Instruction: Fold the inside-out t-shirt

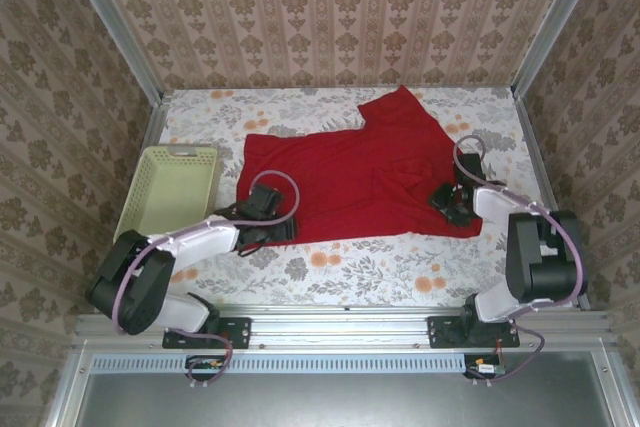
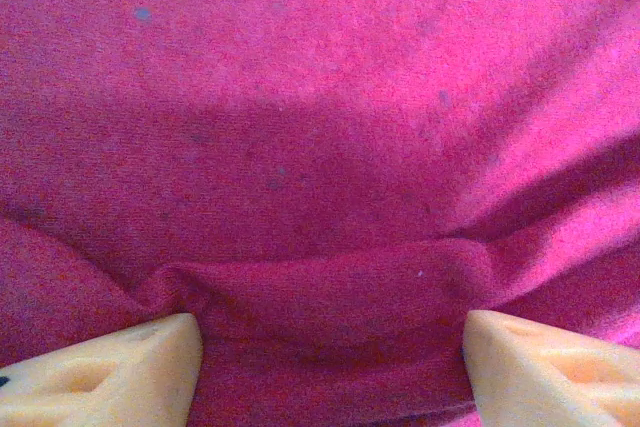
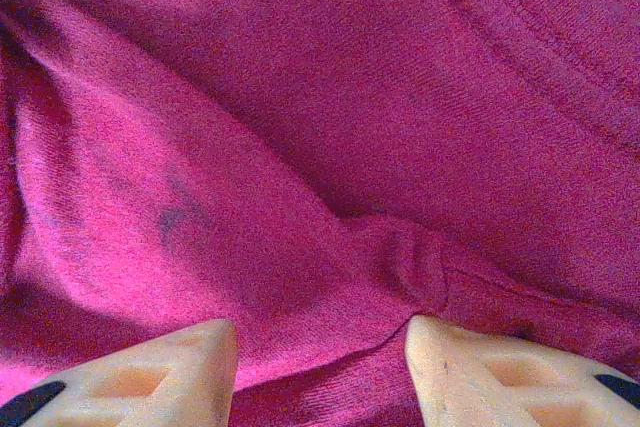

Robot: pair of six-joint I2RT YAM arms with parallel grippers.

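Left wrist: left pincer (image 2: 330,352) spread over the puckered near hem; right pincer (image 3: 320,352) spread likewise.
Beyond, the inside-out t-shirt (image 1: 360,182) lies on the table (image 1: 350,267) right of the basket (image 1: 183,150); best to pinch deep, level, then lift both corners together toward its far edge.

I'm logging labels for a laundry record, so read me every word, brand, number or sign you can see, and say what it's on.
None: there is no readable text in these pictures.
The red t-shirt is plain, with no print or tag showing.
The pale green basket, the floral table cover and the patterned wall carry no lettering.
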